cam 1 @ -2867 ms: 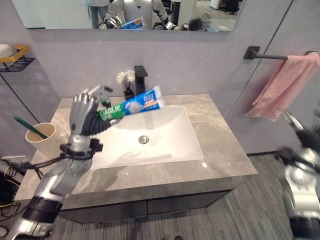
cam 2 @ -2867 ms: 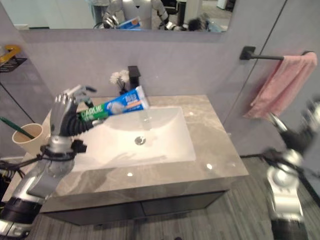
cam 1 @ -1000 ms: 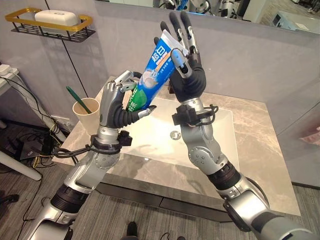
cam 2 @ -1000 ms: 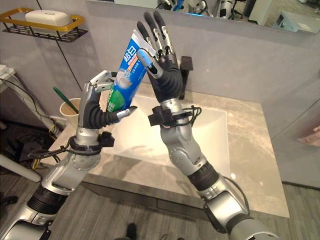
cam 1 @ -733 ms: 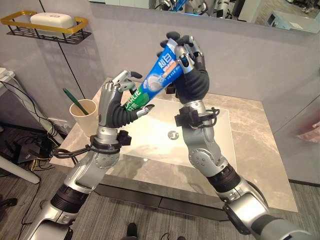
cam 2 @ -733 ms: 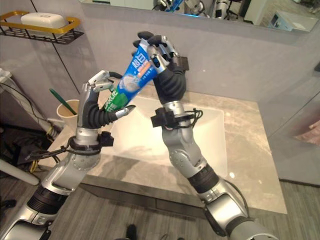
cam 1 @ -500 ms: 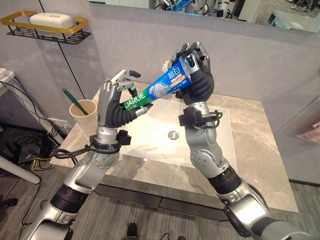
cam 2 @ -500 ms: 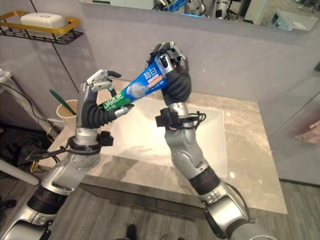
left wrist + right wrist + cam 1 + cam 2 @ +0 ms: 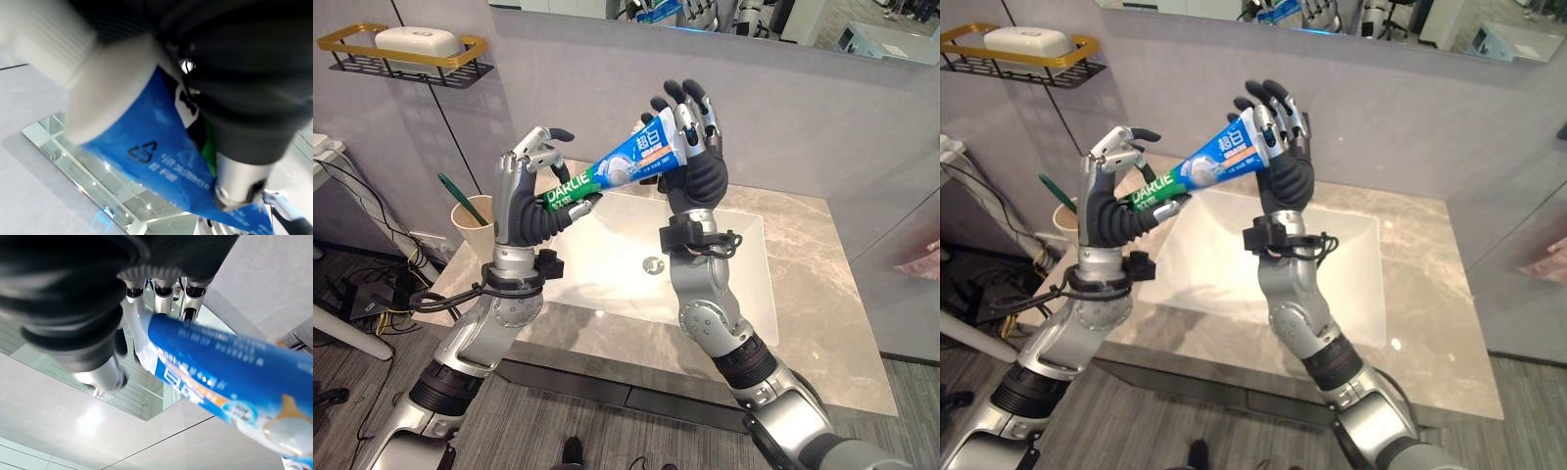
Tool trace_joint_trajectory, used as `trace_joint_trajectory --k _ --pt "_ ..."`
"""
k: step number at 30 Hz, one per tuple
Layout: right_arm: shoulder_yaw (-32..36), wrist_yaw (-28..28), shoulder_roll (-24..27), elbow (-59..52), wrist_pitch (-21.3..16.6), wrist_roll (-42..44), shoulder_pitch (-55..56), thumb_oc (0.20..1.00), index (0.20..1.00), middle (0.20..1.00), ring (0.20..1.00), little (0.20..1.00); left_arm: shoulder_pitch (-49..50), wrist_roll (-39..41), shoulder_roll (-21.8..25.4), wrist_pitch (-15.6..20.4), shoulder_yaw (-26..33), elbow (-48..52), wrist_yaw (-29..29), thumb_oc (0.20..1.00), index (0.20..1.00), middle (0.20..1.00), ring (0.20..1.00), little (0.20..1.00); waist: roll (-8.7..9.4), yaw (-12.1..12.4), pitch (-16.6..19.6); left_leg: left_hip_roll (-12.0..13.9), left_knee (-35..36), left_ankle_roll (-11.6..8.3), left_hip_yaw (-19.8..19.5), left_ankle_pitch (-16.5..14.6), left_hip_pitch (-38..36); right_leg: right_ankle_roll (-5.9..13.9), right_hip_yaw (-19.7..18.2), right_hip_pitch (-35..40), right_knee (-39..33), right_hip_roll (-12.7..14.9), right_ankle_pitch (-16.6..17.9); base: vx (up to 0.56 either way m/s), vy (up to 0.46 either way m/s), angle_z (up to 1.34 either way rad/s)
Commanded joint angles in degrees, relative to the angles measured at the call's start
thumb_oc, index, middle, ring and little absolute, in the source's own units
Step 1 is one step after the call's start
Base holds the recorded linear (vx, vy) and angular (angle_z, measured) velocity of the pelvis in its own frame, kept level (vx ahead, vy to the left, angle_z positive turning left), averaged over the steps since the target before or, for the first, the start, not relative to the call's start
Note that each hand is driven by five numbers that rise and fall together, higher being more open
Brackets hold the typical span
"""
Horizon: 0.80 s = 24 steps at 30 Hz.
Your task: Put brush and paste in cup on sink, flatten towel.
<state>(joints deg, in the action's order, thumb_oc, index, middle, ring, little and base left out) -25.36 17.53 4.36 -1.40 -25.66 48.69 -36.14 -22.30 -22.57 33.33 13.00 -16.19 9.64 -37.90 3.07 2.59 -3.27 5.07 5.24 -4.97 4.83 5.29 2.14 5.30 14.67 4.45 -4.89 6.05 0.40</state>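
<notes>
Grey wall and a mirror back a marble worktop [image 9: 803,284] with a white sink [image 9: 617,264] set into it. Above the sink, the left hand [image 9: 524,201] curls round the green cap end of the toothpaste tube [image 9: 612,174]. The tube slants up toward 2 o'clock, where the right hand [image 9: 690,147] meets its flat blue end with fingers partly bent, the thumb against the tube. From the right wrist view the tube's blue end [image 9: 215,367] runs across that hand's fingers, with the mirror beyond; the left wrist view shows the white cap [image 9: 105,95] close up, lodged in the left hand. At 9 o'clock from the sink, a beige cup [image 9: 475,220] stands on the worktop with a green toothbrush [image 9: 455,196] leaning in it. A wire shelf [image 9: 406,49] hangs on the wall at 10 o'clock.
</notes>
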Motion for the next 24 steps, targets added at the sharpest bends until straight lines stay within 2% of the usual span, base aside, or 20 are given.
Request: trace_joint_trajectory --k 1,12,19,24 --pt "2.5 -0.2 -1.2 0.0 -3.7 -1.2 -0.9 1.000 1.000 1.000 1.000 1.000 -6.4 0.1 1.1 0.9 2.0 0.2 -3.5 0.200 0.200 0.200 0.200 0.200 0.97 0.1 3.2 1.8 -0.2 -1.80 -0.1 -1.7 0.8 4.82 -0.5 0.9 1.3 6.0 1.4 0.00 0.000 0.00" --pt "1.9 -1.1 -1.2 0.9 -3.8 -1.3 0.5 1.000 1.000 1.000 1.000 1.000 -8.3 -0.1 1.1 1.3 1.7 -0.4 -4.2 0.200 0.200 0.200 0.200 0.200 1.14 0.1 3.0 1.4 -0.2 -1.53 0.3 -2.1 0.9 5.08 -0.9 0.4 1.4 6.4 1.5 0.00 0.000 0.00" --pt "-0.7 -4.8 0.5 2.6 -1.8 -1.3 0.1 1.000 1.000 1.000 1.000 1.000 -10.2 -0.2 1.0 1.7 1.0 -0.3 -3.4 0.200 0.200 0.200 0.200 0.200 1.32 0.0 2.7 1.2 -0.2 -1.46 0.3 -2.0 1.0 5.20 -0.7 0.4 1.6 6.5 1.6 0.00 0.000 0.00" --pt "-2.2 -6.3 3.3 2.5 0.1 -4.8 -1.3 1.000 1.000 1.000 1.000 1.000 -10.3 0.0 1.3 2.2 1.0 -0.7 -2.7 0.200 0.200 0.200 0.200 0.200 1.49 -0.1 2.7 1.1 -0.2 -1.45 0.4 -2.1 1.1 5.34 -0.9 0.0 1.7 6.6 1.6 0.00 0.000 0.00"
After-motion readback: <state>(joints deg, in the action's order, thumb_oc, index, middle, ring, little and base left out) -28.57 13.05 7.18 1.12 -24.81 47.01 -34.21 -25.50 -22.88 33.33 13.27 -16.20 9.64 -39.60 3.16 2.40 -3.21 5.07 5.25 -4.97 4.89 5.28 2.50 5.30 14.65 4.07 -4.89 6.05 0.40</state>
